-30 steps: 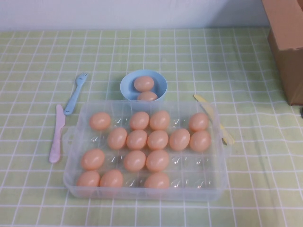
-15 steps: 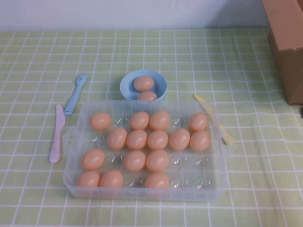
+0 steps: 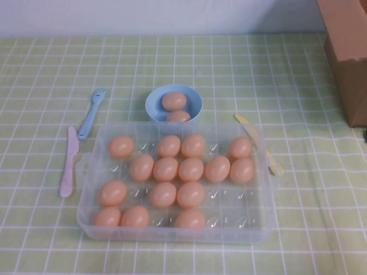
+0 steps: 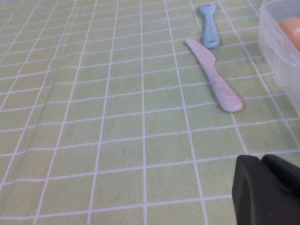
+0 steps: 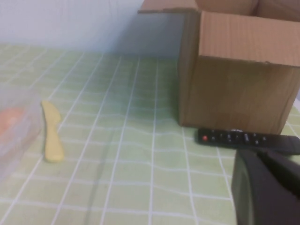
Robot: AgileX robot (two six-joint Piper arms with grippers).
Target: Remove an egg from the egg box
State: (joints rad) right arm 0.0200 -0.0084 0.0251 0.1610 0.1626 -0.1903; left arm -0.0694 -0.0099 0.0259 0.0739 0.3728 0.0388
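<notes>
The clear egg box point(image 3: 261, 226) stands at the table's near middle and holds several peach-orange eggs, such as one egg point(image 3: 166, 169) near its centre. Neither arm shows in the high view. My left gripper point(image 4: 261, 159) is shut and empty, low over the cloth to the left of the box, whose corner point(image 4: 276, 47) with an egg point(image 4: 291, 30) shows in the left wrist view. My right gripper point(image 5: 255, 154) is shut and empty, to the right of the box, whose edge point(image 5: 18, 136) shows in the right wrist view.
A light-blue bowl point(image 3: 152, 103) with two eggs sits just behind the box. A blue fork point(image 3: 92, 113) and a pink knife point(image 3: 69, 161) lie left of it, a yellow knife point(image 3: 258, 143) right. A brown cardboard box point(image 3: 350, 57) stands far right, with a black remote point(image 5: 248, 139) beside it.
</notes>
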